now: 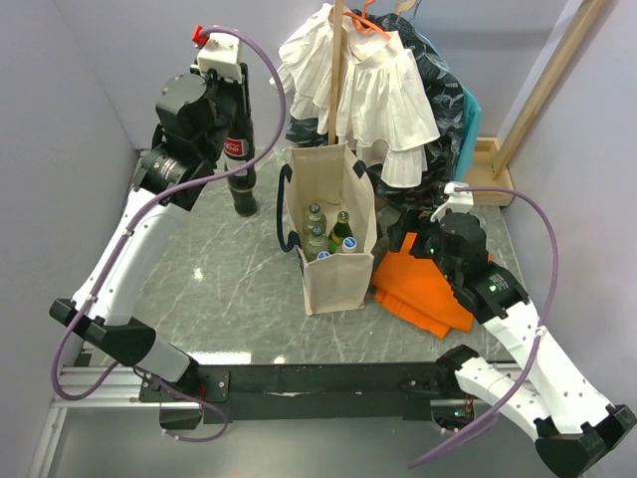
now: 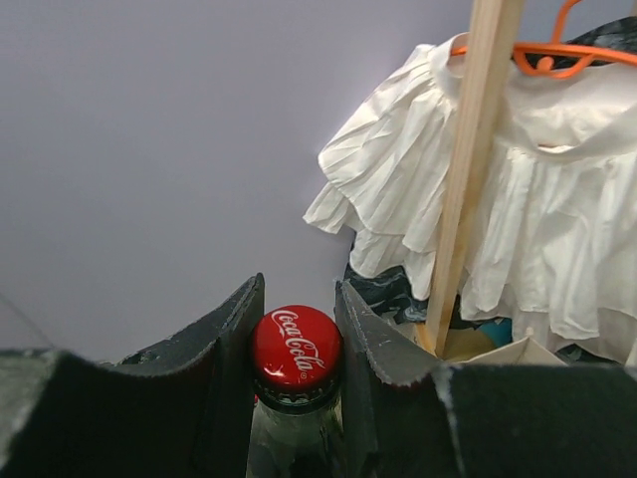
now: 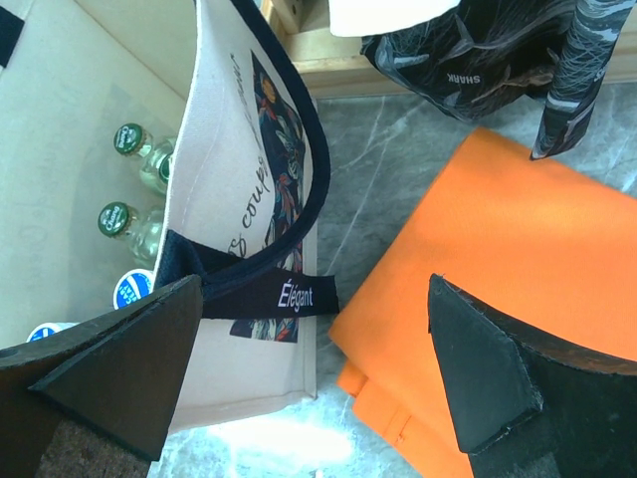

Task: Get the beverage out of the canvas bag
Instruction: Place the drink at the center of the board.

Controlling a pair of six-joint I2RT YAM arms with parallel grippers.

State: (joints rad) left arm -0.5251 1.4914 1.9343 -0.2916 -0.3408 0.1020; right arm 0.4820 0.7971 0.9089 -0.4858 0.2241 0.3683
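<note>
A glass Coca-Cola bottle [image 1: 242,179] with a red cap [image 2: 296,347] is held upright to the left of the canvas bag [image 1: 336,281], outside it. My left gripper [image 1: 235,118] [image 2: 299,286] is shut on the bottle's neck just under the cap. I cannot tell whether the bottle's base touches the table. The cream canvas bag [image 3: 244,119], with navy strap handles [image 3: 261,291], stands open with several bottles inside, some green-capped [image 1: 341,231] [image 3: 128,139] and some blue-capped [image 3: 130,289]. My right gripper [image 1: 406,242] [image 3: 317,289] hangs open over the bag's right edge, holding nothing.
A folded orange cloth [image 1: 430,296] [image 3: 498,259] lies on the marble table right of the bag. Behind the bag a wooden pole [image 1: 338,70] carries white garments [image 1: 373,95] and dark clothing [image 3: 468,60]. A wooden frame [image 1: 493,159] sits at the back right. Walls close in on both sides.
</note>
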